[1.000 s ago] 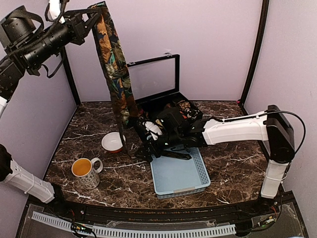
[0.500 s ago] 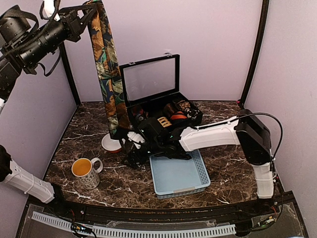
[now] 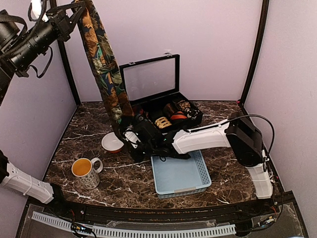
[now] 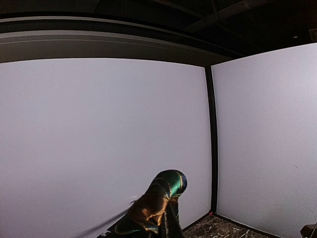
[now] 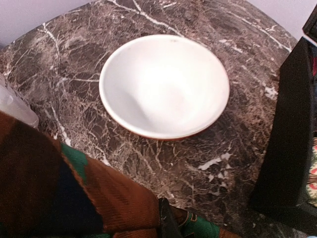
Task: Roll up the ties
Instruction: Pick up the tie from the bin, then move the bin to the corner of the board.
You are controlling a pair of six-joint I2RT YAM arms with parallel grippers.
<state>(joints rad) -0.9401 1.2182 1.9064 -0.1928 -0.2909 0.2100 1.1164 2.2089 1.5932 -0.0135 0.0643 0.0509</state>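
From above, the left arm reaches high at the upper left, and its claw [image 3: 78,9] is pressed together on the top end of a tie [image 3: 106,74]. The tie is dark green and brown with orange patches, and it hangs in a long slant down toward the bench [image 3: 228,129]. The right arm stretches across low, and its claw [image 3: 130,135] is closed on the tie's lower end, just beside a white bowl [image 3: 112,142]. A mug [image 3: 85,172] stands nearer the front on the left. A blue basket [image 3: 179,174] lies under the right arm. Behind it, an open black case [image 3: 151,79] holds fabric coils.

The left wrist view shows a folded green and orange bit of the tie at the bottom edge, against plain pale walls.

In the right wrist view, the tie fills the lower left corner close to the lens. The bowl sits on the marbled bench beyond it, and the case wall is at the right.
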